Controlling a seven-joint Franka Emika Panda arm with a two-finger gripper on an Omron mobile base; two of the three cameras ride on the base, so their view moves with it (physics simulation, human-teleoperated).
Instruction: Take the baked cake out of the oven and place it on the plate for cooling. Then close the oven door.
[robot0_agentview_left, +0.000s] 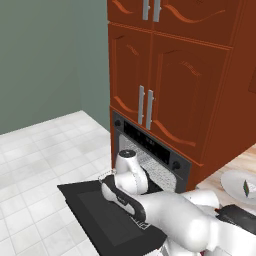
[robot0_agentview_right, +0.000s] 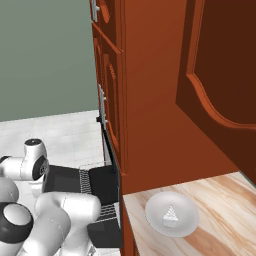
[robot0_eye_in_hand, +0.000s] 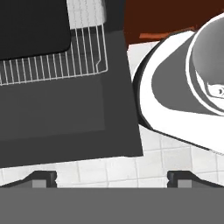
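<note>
— Pale wood tabletop (robot0_agentview_right: 220, 210), right of the oven (robot0_agentview_left: 150, 155): what sits on it?

— The white plate (robot0_agentview_right: 172, 214), with the cake (robot0_agentview_right: 170, 215) lying on it. It is a small wedge, pale-sided, lying flat with its narrow tip pointing away.

— And the oven door (robot0_agentview_left: 105, 215)?

— Black, dropped flat and open, its long axis running across the oven's front. The wire rack (robot0_eye_in_hand: 57, 61) is drawn out above it, with a black tray (robot0_eye_in_hand: 33, 26) on it.

— Your pincer (robot0_eye_in_hand: 111, 177)?

— Wide open and holding nothing, looking down over the door's edge and the white floor tiles (robot0_eye_in_hand: 131, 168).
</note>
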